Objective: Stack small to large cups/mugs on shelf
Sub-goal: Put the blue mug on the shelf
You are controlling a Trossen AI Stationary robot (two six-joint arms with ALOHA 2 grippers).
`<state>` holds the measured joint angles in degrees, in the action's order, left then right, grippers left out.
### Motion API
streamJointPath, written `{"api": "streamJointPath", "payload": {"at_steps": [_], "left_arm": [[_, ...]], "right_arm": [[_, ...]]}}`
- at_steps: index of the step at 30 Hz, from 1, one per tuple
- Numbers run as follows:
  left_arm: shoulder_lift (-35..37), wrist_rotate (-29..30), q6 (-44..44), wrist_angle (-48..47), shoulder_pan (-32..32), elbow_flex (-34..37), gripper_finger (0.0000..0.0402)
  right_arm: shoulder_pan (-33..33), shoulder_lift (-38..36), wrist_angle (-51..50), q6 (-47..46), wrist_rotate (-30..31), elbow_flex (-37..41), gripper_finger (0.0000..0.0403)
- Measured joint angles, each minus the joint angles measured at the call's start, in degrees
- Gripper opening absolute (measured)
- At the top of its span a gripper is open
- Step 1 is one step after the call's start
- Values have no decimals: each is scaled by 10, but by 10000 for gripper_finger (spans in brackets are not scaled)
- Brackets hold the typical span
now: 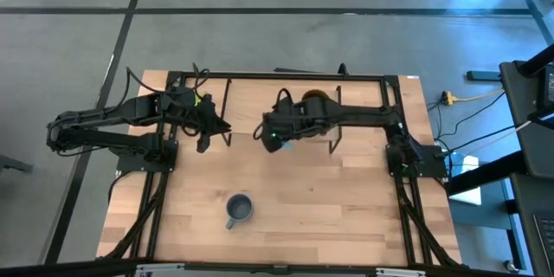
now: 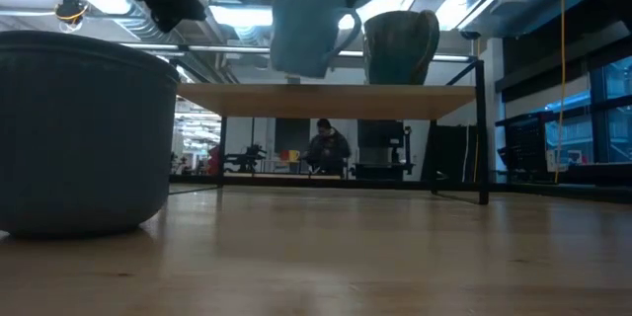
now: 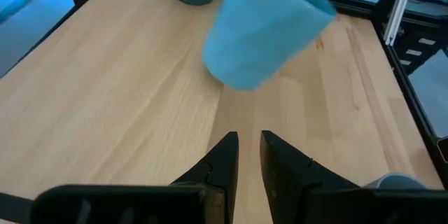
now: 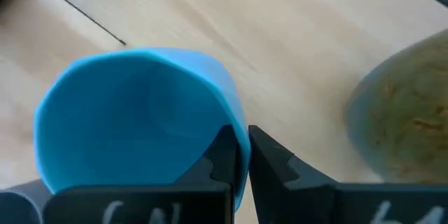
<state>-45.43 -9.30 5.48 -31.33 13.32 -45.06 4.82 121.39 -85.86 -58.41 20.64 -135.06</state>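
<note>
High view: right pincer (image 1: 275, 137) grips sky-blue mug (image 4: 133, 119).

both arms are dark, nearly black, built of slim jointed links with bundled black cables trailing along them. the left arm (image 1: 112, 125) carries a small yellow-green tag near its wrist. the right arm (image 1: 363, 119) shows a small green light by its wrist. each end effector has two wedge-shaped black fingers (image 3: 217, 164).

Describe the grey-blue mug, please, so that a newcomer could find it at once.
Start at the wooden tabletop, then look to its near edge, away from the shelf. The grey-blue mug stands there alone, upright; unlike the sky-blue one, no tool touches it.
</note>
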Motion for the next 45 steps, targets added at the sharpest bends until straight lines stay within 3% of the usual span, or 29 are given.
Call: {"api": "streamJointPath", "payload": {"at_steps": [5, 23, 31, 40, 45], "left_arm": [[0, 6, 0, -2, 0, 0, 55], [-52, 1, -1, 17, -24, 0, 55], [-56, 29, -15, 29, -39, 0, 55], [-56, 22, -10, 27, -39, 0, 55], [-56, 22, 3, 27, -39, 0, 55]], "right_arm": [[5, -2, 0, 1, -27, 0, 22], [9, -13, 3, 4, -21, 1, 22], [24, -13, 2, -5, -24, 1, 22], [55, -35, 2, 65, -29, 1, 22], [38, -53, 2, 129, 24, 1, 22]]}}
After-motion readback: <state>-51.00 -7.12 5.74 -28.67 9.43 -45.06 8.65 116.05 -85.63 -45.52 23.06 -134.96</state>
